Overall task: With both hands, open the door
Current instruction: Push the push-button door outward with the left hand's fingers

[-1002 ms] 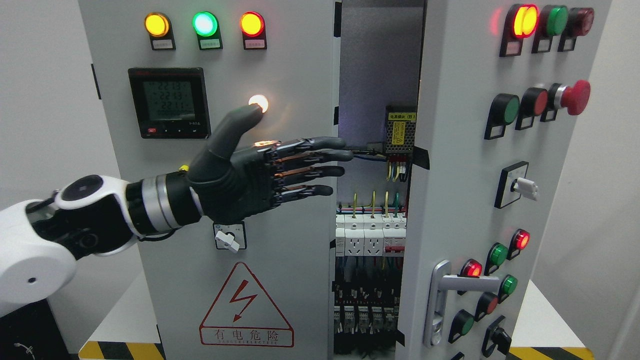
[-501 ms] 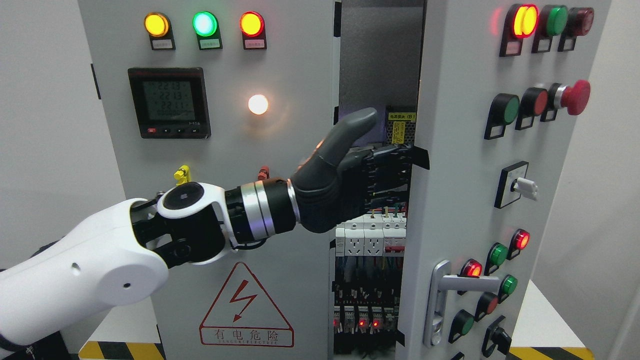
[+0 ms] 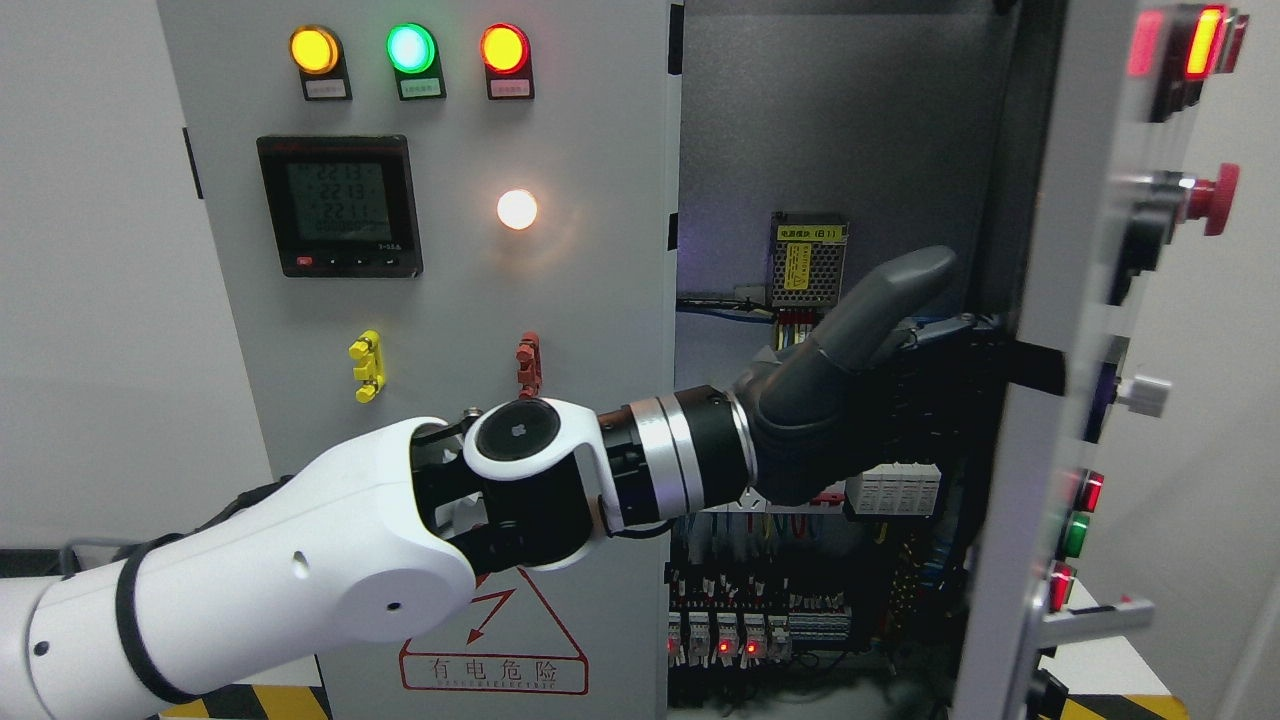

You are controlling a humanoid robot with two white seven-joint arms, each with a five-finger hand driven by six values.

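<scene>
The grey electrical cabinet has two doors. The left door [image 3: 590,130] is closed. The right door [image 3: 1060,250] is swung far out, so I see it almost edge-on, with its buttons and lever handle [image 3: 1095,618] facing right. My left arm comes in from the lower left and reaches across the opening. My left hand [image 3: 950,330] lies flat against the inner face of the right door near its free edge, thumb raised, fingers stretched out and holding nothing. My right arm is out of view.
The open cabinet interior [image 3: 830,120] shows a power supply with a yellow label [image 3: 808,258], white breakers [image 3: 890,490] and wiring with red indicator lights below. The left door carries a meter [image 3: 340,205], four lit lamps and a warning triangle [image 3: 490,640].
My left hand moved right from the left door's front into the gap, reached the right door's inner side and pushed it. The right door swung from slightly ajar to wide open.
</scene>
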